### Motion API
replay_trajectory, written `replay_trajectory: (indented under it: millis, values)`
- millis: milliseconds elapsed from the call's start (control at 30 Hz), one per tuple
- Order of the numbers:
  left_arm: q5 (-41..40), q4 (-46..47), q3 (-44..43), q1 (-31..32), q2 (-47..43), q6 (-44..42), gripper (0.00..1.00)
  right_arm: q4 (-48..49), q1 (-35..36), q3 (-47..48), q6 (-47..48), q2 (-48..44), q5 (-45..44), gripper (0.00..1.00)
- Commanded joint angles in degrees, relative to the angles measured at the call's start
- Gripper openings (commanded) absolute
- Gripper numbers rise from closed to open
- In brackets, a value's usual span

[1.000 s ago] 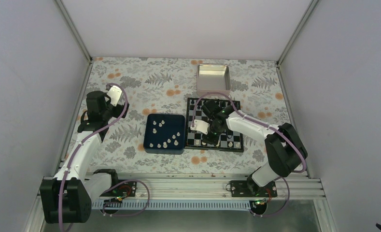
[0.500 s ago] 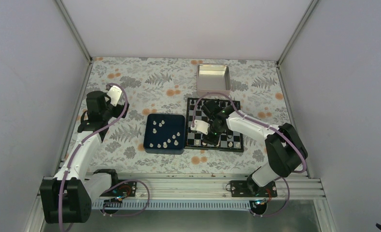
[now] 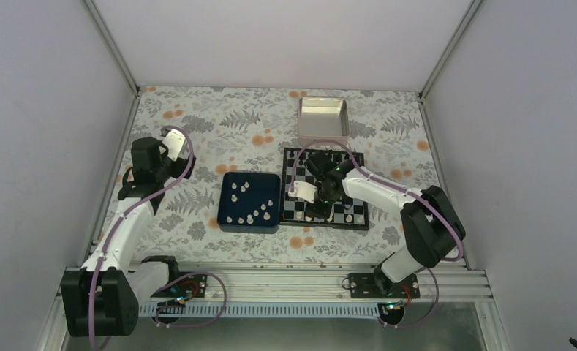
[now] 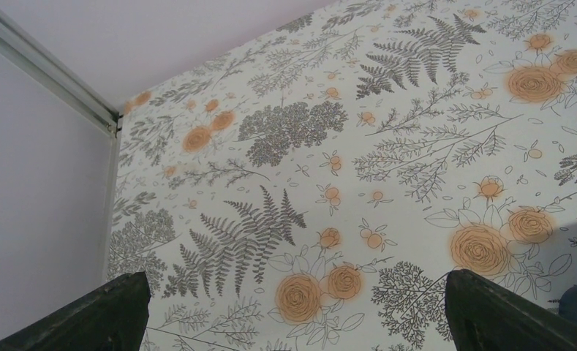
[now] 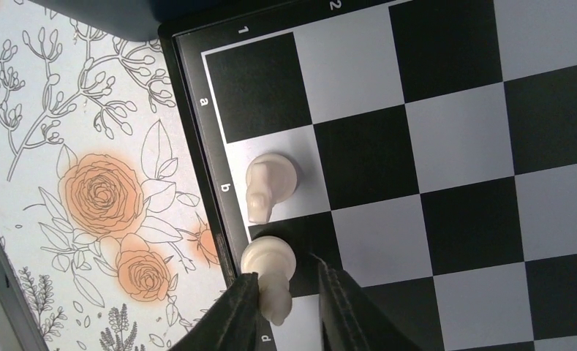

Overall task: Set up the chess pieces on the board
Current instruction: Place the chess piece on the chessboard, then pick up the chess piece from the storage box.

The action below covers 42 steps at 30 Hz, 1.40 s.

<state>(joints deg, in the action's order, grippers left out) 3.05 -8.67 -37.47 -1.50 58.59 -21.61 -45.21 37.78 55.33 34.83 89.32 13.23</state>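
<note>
My right gripper (image 5: 285, 272) hangs low over the near left corner of the board (image 5: 453, 146). Its two fingers (image 5: 235, 316) stand a little apart around a cream piece (image 5: 269, 265) that sits upright on a dark square in the board's edge row. The piece sits close against one finger, and a strip of dark square shows between it and the other, so I am not clamped on it. Just beside it, on the neighbouring white square marked b, stands a cream knight (image 5: 270, 186). It is apart from my fingers. From above, a few more pale pieces stand along the board's near edge, though they are too small to name. Other pale chess pieces (image 3: 250, 208) lie scattered in the blue tray (image 3: 227, 219), just left of the board on the flowered table (image 3: 197, 117). A silver tin (image 3: 323, 118) sits beyond the board's far edge. My left gripper (image 4: 298, 281) is well away to the left, fingers spread wide over bare tablecloth with nothing between them.
</note>
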Motion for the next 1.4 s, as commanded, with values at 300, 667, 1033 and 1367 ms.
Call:
replay_trajectory:
  millis: [300,667,1033,1367]
  values:
    - [-0.40,0.83,-0.02,-0.33,-0.23,0.51,1.00,-3.02,-0.30,4.11,-0.54,-4.26,-1.48,0.30]
    - [-0.24,0.91,0.20,-0.35,-0.30,0.42,1.00,-4.46,-0.19,3.07,-0.59,-3.32,0.48,0.29]
    - [-0.36,0.84,0.17,-0.34,-0.30,0.42,1.00,-1.23,1.12,2.32,-1.20,-0.40,1.92,0.32]
    - [-0.46,1.07,0.38,-0.45,-0.59,0.51,1.00,-5.12,4.51,17.12,0.26,4.83,-1.05,0.38]
